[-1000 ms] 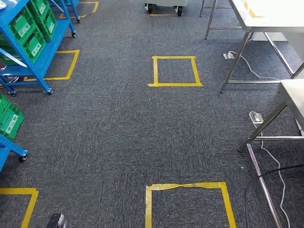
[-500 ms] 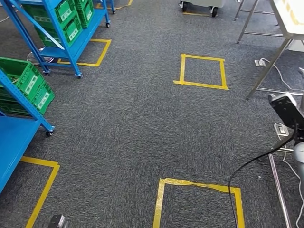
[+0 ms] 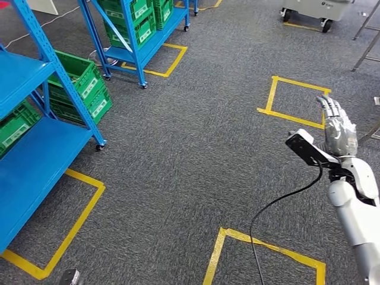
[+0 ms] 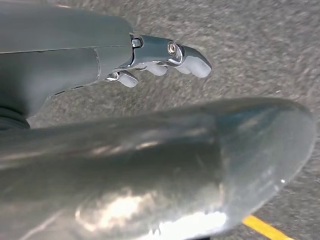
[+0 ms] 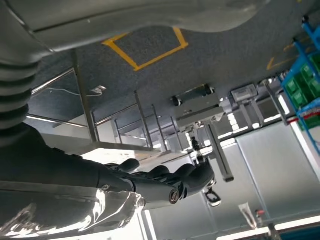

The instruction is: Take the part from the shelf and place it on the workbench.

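Note:
Blue shelf racks stand on the left in the head view: a near rack [image 3: 40, 154] and a farther rack [image 3: 143, 35]. Green bins [image 3: 81, 83] sit on the farther rack's lower level and behind the near rack; I cannot tell what is inside them. My right hand [image 3: 338, 127] is raised at the right over the carpet, fingers stretched apart, holding nothing. From its wrist view the right hand [image 5: 166, 182] looks the same, fingers extended and empty. My left hand [image 4: 158, 55] hangs above the grey carpet with fingers loosely out and nothing in them.
Yellow tape squares [image 3: 293, 101] mark the grey carpet. A wheeled cart [image 3: 313, 9] stands at the far right. Steel table legs [image 3: 365, 41] cross the top right corner. A black wrist camera [image 3: 307, 148] with a trailing cable sits below my right hand.
The camera has swung left: the shelves have slid in from the left, the tables out to the right. My right arm has risen into the picture.

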You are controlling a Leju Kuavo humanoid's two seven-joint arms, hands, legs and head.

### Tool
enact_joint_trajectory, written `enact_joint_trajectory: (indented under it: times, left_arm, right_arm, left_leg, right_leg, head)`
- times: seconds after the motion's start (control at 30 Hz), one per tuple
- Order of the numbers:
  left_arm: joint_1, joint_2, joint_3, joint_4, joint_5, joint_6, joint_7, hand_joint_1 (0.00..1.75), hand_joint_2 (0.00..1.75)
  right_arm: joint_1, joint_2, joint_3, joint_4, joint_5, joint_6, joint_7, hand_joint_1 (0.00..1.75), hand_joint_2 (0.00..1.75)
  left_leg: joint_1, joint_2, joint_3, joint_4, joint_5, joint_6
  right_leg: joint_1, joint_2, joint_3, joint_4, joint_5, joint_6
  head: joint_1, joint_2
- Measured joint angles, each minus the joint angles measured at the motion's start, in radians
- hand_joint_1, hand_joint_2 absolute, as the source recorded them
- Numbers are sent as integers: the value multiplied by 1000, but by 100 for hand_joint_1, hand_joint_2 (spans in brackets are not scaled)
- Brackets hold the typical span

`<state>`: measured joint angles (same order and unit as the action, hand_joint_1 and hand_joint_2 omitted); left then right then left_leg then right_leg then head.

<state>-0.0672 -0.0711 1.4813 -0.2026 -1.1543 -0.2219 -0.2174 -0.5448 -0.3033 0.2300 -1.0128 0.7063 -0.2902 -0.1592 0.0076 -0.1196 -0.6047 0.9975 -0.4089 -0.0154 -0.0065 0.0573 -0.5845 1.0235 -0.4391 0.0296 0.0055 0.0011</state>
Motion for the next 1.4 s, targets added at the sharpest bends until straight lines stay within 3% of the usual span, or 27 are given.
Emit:
enact_joint_trajectory:
  times: [0.03,0.1,0.17,0.2,0.27,0.3,0.37,0.43,0.53,0.6,0.67,0.73,0.77,0.8,0.83,0.9,0.97,1.03,1.07,1.13,1.17,1.23,1.27,1.3,1.33,1.37,1.4]
  left_arm:
    - [2,0,0,0,-1,1,0,0,0]
    - [2,1,-1,0,-2,1,-1,0,0]
    - [-2,1,-1,1,-3,0,-2,0,0]
    - [-3,2,-1,1,-3,0,-2,0,0]
    - [0,2,-2,1,-4,0,-1,0,0]
    - [1,3,-2,1,-4,0,-1,0,0]
    - [1,4,-2,1,-5,0,1,0,0]
    - [-1,4,-2,1,-6,1,2,0,0]
    - [0,3,-2,1,-12,-2,2,0,0]
    - [1,3,-3,1,-17,-10,-1,0,0]
    - [0,3,-5,1,-20,-18,-6,0,0]
    - [0,3,-6,1,-22,-21,-9,0,0]
    - [1,3,-7,1,-22,-21,-8,0,0]
    - [3,3,-7,1,-22,-20,-7,0,0]
    - [4,3,-7,1,-22,-20,-6,0,0]
    - [4,2,-7,1,-22,-18,-3,0,0]
    - [3,1,-7,1,-22,-16,-2,0,0]
    - [6,3,-7,1,-24,-15,0,0,0]
    - [8,2,-7,1,-25,-15,1,0,0]
    - [7,2,-8,1,-25,-15,1,0,0]
    - [5,1,-8,1,-25,-15,2,0,0]
    - [4,2,-8,1,-25,-14,2,0,0]
    - [7,2,-8,1,-26,-14,2,0,0]
    - [10,2,-9,1,-29,-14,2,0,0]
    - [13,2,-9,1,-32,-14,2,0,0]
    - [15,3,-9,1,-34,-14,2,0,0]
    - [15,3,-9,1,-36,-14,2,0,0]
  right_arm:
    - [0,10,12,6,8,-2,3,0,0]
    - [2,26,33,17,19,-6,5,0,0]
    - [6,35,46,28,23,-7,5,0,0]
    - [8,38,50,34,24,-7,4,0,0]
    - [12,44,58,44,25,-7,4,0,0]
    - [13,48,62,48,25,-7,4,0,0]
    - [13,54,69,52,27,-5,3,0,0]
    - [11,57,73,53,30,-2,2,0,0]
    - [10,61,80,56,35,1,1,0,0]
    - [9,64,86,57,40,2,1,0,0]
    - [9,65,91,57,47,3,3,0,0]
    - [15,65,95,59,54,3,5,0,0]
    - [19,65,98,59,57,3,5,0,0]
    - [23,65,100,59,58,3,5,0,0]
    - [25,65,103,59,60,4,5,0,0]
    - [24,65,106,59,62,4,5,0,0]
    - [24,65,108,59,64,5,6,0,0]
    - [24,65,112,57,65,6,7,0,0]
    - [24,66,115,54,65,6,6,0,0]
    - [22,66,118,49,66,6,6,0,0]
    - [23,66,118,48,66,6,6,0,0]
    - [29,66,119,49,66,6,6,0,0]
    - [33,66,120,49,66,7,7,0,0]
    - [38,66,121,49,67,7,7,0,0]
    - [41,66,122,49,69,7,7,0,0]
    - [44,66,123,49,70,6,7,0,0]
    - [46,66,123,48,71,6,7,0,0]
  left_leg:
    - [0,3,-3,0,0,-6]
    - [-3,42,-24,35,-30,-17]
    - [-5,92,-78,144,-91,-26]
    - [-4,102,-108,204,-114,-30]
    - [-3,108,-132,251,-113,-35]
    - [-2,112,-117,221,-86,-36]
    - [-3,142,-50,95,-23,-39]
    - [-6,165,-6,7,3,-27]
    - [-8,142,-5,-5,2,4]
    - [-5,122,-4,-6,0,17]
    - [-2,101,-3,-7,-8,31]
    - [-3,78,2,-7,-16,39]
    - [-4,66,7,-7,-19,40]
    - [-4,53,15,-7,-22,38]
    - [-4,41,25,-7,-25,35]
    - [-4,18,40,-6,-36,28]
    - [-1,-4,43,-6,-44,17]
    - [3,-22,43,-10,-49,4]
    - [2,-10,43,-8,-52,-2]
    - [-4,47,16,42,-73,-11]
    - [-7,81,-19,98,-90,-13]
    - [-7,105,-112,226,-115,-14]
    - [-7,107,-148,261,-102,-13]
    - [-7,108,-168,260,-66,-12]
    - [-8,113,-168,221,-11,-10]
    - [-10,128,-156,156,52,-6]
    - [-17,152,-138,101,93,-2]
  right_leg:
    - [-1,-9,1,-5,4,-2]
    - [-4,-31,4,-18,12,-10]
    - [-4,-56,5,-24,15,-14]
    - [-3,-69,4,-24,15,-15]
    - [-3,-94,4,-23,14,-15]
    - [-4,-105,5,-23,13,-13]
    - [-4,-127,6,-19,9,-7]
    - [2,-144,6,-12,3,2]
    - [5,-165,11,-13,-3,13]
    - [1,-134,0,14,-24,22]
    - [-2,-81,-56,127,-73,28]
    - [-2,-62,-135,266,-113,29]
    - [-2,-60,-157,296,-109,27]
    - [-2,-58,-159,283,-84,24]
    - [-2,-50,-142,231,-43,20]
    - [-5,-8,-81,88,33,13]
    - [-7,20,-36,5,40,12]
    - [-6,7,-20,-11,18,9]
    - [-6,-3,-13,-16,13,3]
    - [-7,-27,12,-29,2,-8]
    - [-5,-39,25,-35,-6,-12]
    - [-3,-66,54,-39,-28,-16]
    - [-2,-79,71,-40,-42,-15]
    - [-2,-91,92,-41,-59,-14]
    - [-3,-104,116,-43,-76,-12]
    - [-2,-116,139,-45,-95,-9]
    - [1,-129,160,-50,-113,-4]
  head:
    - [-1,0]
    - [-10,0]
    - [-18,0]
    - [-19,0]
    - [-19,0]
    - [-19,0]
    - [-20,0]
    - [-21,0]
    - [-22,0]
    - [-21,0]
    - [-19,0]
    - [-17,0]
    - [-17,0]
    - [-17,0]
    - [-17,0]
    - [-18,0]
    - [-18,0]
    - [-18,0]
    - [-20,0]
    - [-29,0]
    - [-33,0]
    - [-37,0]
    - [-38,0]
    - [-38,0]
    - [-38,0]
    - [-38,0]
    - [-38,0]
